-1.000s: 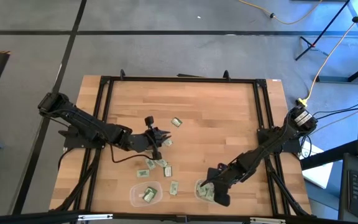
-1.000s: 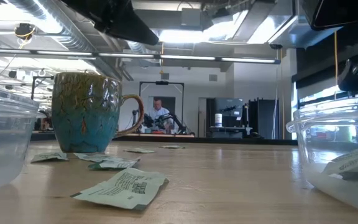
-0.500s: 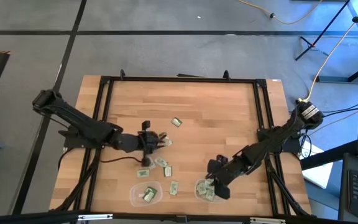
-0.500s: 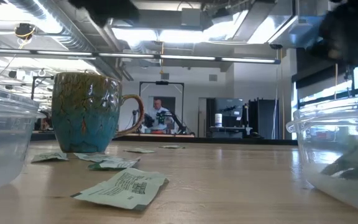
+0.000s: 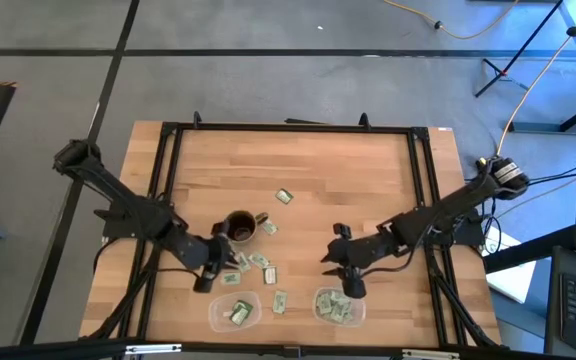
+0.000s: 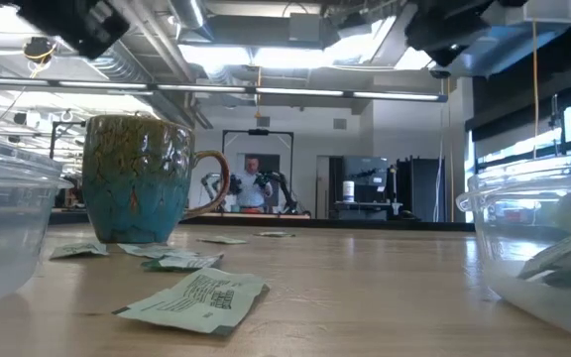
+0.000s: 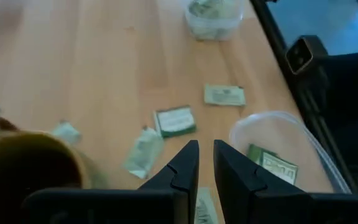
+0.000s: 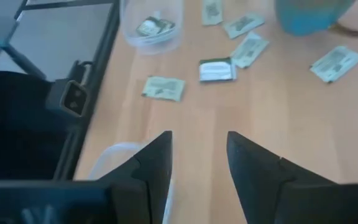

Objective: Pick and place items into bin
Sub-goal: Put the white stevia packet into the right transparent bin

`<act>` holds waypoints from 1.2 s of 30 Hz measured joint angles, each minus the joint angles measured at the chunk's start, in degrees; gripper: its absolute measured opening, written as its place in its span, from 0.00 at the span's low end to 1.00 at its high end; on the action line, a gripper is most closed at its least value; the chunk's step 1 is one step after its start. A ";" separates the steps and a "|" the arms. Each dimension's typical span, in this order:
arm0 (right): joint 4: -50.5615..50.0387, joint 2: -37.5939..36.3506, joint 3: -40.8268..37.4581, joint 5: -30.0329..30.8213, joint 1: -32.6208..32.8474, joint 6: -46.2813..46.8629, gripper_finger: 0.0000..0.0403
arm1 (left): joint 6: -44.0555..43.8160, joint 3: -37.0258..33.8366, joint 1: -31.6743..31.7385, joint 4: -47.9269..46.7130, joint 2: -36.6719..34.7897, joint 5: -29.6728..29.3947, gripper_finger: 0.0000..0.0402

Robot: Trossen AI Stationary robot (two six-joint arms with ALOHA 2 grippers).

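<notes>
Several pale green and white packets (image 5: 258, 264) lie flat on the wood between the brown mug (image 5: 240, 227) and two clear bins. The left bin (image 5: 236, 311) holds a couple of packets, and the right bin (image 5: 336, 306) holds several. My left gripper (image 5: 206, 282) hovers near the mug's near-left side, above the left bin's far edge. Its fingers (image 7: 206, 163) stand a narrow gap apart with nothing between them. My right gripper (image 5: 347, 283) hangs just beyond the right bin's far rim. It is open (image 8: 199, 163) and empty.
One packet (image 5: 284, 196) lies alone farther up the table, and another (image 5: 268, 228) sits by the mug's handle. In the low view the mug (image 6: 142, 178) stands behind a near packet (image 6: 196, 297). A black frame (image 5: 288, 127) borders the table. A person stands far off in the room.
My left gripper has drawn back from the mug's right side toward the near-left, ending beside the left bin, and the mug now shows uncovered. My right gripper has risen out of the right bin and moved toward the far edge. The packets on the table have stayed put.
</notes>
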 joint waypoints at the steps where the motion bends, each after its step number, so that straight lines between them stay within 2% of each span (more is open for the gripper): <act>1: 0.09 0.12 0.00 0.00 -0.50 -0.60 0.39 | -1.21 0.00 -0.55 -0.33 1.00 0.02 0.11; 12: 0.30 0.51 -0.02 -0.06 -1.83 -0.86 0.39 | -12.82 0.00 -3.80 -7.17 11.03 4.01 0.14; 24: 0.88 0.51 -0.50 -0.09 -1.83 -1.05 0.39 | -8.83 0.00 -5.17 -6.31 20.02 3.02 0.19; 36: 0.73 0.51 -0.52 -0.10 -1.83 -1.05 0.39 | -8.34 0.00 -5.28 -5.34 24.08 5.34 0.19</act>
